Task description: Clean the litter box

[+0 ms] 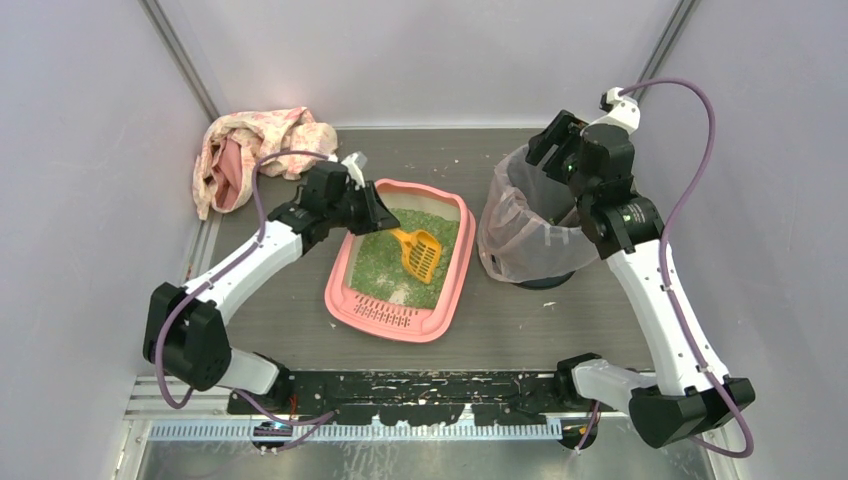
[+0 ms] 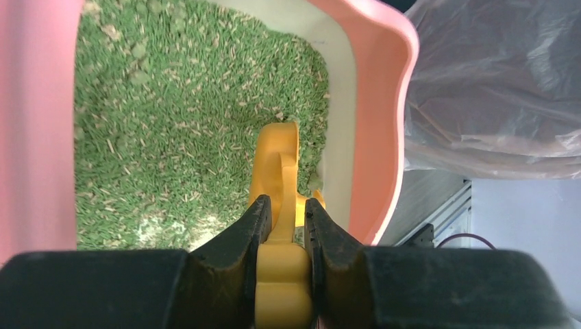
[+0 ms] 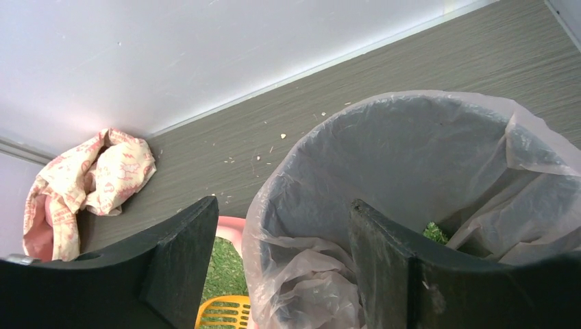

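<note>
The pink litter box (image 1: pixel 395 318) lies mid-table with green granules (image 1: pixel 375 265) inside. A yellow slotted scoop (image 1: pixel 420 252) rests on the granules. My left gripper (image 1: pixel 385 222) is shut on its handle at the box's far left corner. In the left wrist view both fingers of the left gripper (image 2: pixel 286 205) pinch the scoop (image 2: pixel 277 164) over the granules (image 2: pixel 178 123), near the box's pink wall (image 2: pixel 384 103). My right gripper (image 1: pixel 553 148) hovers open over the bin's far rim. In its own view the right gripper (image 3: pixel 281 205) straddles the bag's edge, one finger inside and one outside.
A dark round bin lined with a translucent pinkish bag (image 1: pixel 520 235) stands right of the box; some green litter shows inside the bag (image 3: pixel 411 151). A crumpled pink patterned cloth (image 1: pixel 250 150) lies in the far left corner, seen also as the cloth (image 3: pixel 89 175). Grey walls enclose the table.
</note>
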Controlling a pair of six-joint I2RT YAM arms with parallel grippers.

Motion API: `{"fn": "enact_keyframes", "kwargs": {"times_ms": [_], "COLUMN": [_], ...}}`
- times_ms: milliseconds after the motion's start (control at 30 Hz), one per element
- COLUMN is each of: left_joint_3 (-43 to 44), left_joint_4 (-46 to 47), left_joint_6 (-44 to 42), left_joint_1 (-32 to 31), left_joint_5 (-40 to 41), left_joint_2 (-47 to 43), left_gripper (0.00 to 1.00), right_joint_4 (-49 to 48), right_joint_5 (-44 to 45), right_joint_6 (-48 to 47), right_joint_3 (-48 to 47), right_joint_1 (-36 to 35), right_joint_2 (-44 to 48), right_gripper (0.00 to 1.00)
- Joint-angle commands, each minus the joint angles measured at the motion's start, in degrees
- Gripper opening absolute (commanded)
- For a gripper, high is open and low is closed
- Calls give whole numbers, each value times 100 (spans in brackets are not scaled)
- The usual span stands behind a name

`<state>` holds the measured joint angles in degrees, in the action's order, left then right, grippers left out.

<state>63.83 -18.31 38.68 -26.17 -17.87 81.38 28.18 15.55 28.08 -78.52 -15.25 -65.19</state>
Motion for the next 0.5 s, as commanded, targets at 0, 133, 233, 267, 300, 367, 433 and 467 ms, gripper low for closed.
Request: {"fn": "enact_keyframes", "kwargs": {"times_ms": [0, 133, 233, 267, 300, 367, 433, 467], "left_joint_3": [-374, -779, -710, -671, -639, -649, -672, -692], "left_joint_4": [623, 575, 329, 253, 201, 164, 80, 31], "left_joint_6": [582, 515, 339, 322, 303, 314, 281, 265], "left_joint_1": [-124, -204, -201, -204, -204, -225, -263, -265], "left_joint_5": [-219, 174, 322, 338, 351, 365, 505, 572], "left_joint_2": [-135, -416, -509, -512, -520, -542, -575, -609], "left_gripper": [0, 0, 0, 0, 0, 0, 0, 0], "right_joint_4": [-61, 17, -2, 2, -7, -15, -73, -86], "right_joint_5": [91, 47, -7, -48, -89, -182, -239, -245], "right_joint_6": [-145, -201, -162, -127, -88, -5, 92, 135], "right_joint_3": [-167, -159, -97, -88, -74, -59, -23, -9], "right_joint_1": [39, 48, 57, 61, 64, 64, 63, 61], "right_joint_2": [252, 338, 382, 379, 374, 347, 332, 331], "right_gripper": [74, 74, 74, 74, 74, 74, 74, 74]}}
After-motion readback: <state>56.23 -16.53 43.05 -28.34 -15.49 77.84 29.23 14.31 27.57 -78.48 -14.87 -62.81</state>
